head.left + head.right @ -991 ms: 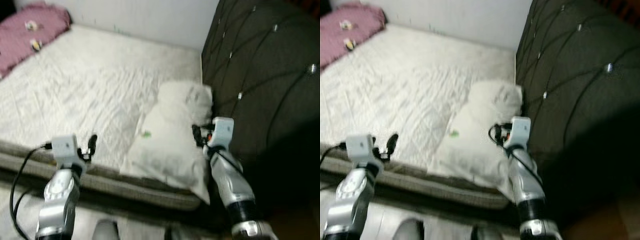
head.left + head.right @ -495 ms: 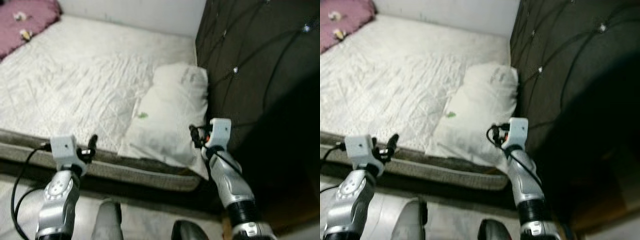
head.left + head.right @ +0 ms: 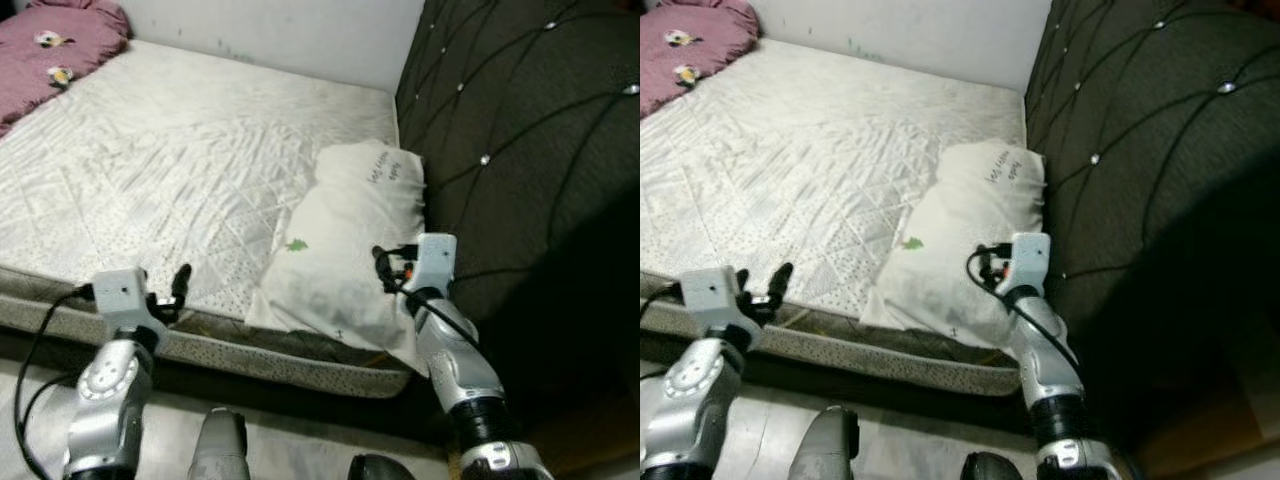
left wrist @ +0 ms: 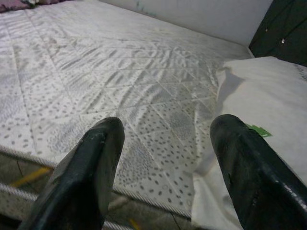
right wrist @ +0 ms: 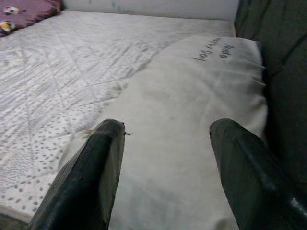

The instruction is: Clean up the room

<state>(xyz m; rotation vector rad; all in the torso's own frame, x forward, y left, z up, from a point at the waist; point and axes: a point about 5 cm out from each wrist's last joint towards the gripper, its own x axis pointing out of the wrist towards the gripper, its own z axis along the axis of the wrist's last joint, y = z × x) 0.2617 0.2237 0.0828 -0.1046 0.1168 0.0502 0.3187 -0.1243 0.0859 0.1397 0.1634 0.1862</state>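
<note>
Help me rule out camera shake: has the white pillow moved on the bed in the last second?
No. The pillow still lies against the dark headboard at the mattress near edge; only the camera shifted.

Bedroom corner, bed against wall.

Bed (image 3: pixel 180 170) with white quilted, speckled cover, wrinkled; grey edge band along near side. Dark tufted headboard (image 3: pixel 520 140) on right, studded with shiny buttons, lower part in deep shadow. Plain pale wall (image 3: pixel 300 35) behind bed, a few small marks low down. Pale grey floor (image 3: pixel 900 440) at foot of frame. Soft, even light on bed.
</note>
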